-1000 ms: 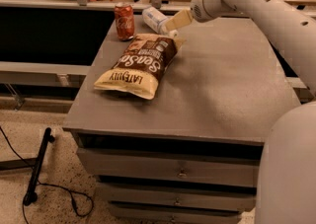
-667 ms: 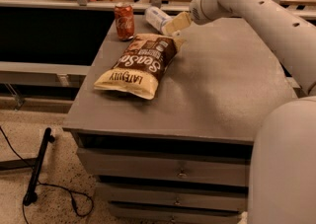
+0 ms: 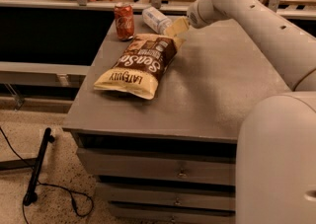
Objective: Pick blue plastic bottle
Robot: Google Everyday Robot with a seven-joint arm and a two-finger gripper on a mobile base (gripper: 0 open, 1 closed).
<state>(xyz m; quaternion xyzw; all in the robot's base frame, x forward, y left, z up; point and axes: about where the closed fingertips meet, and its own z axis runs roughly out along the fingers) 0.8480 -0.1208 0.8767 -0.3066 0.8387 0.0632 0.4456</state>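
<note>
The blue plastic bottle [image 3: 155, 19] lies on its side at the far edge of the grey tabletop [image 3: 207, 94], pale label showing, between the red soda can [image 3: 124, 20] and my gripper. My gripper [image 3: 176, 28] reaches in from the right on the white arm [image 3: 247, 11]. Its tan fingers [image 3: 178, 24] sit right beside the bottle's near right end, just above the top of the chip bag [image 3: 139, 65].
The brown and cream chip bag lies flat on the left half of the table. The soda can stands upright at the far left corner. A rail and shelf [image 3: 98, 3] run behind the table. Drawers [image 3: 163, 168] are below. A black cable [image 3: 37, 168] lies on the floor at left.
The gripper has edged a little closer to the bottle. The bottle, can and bag have not moved on the table.
</note>
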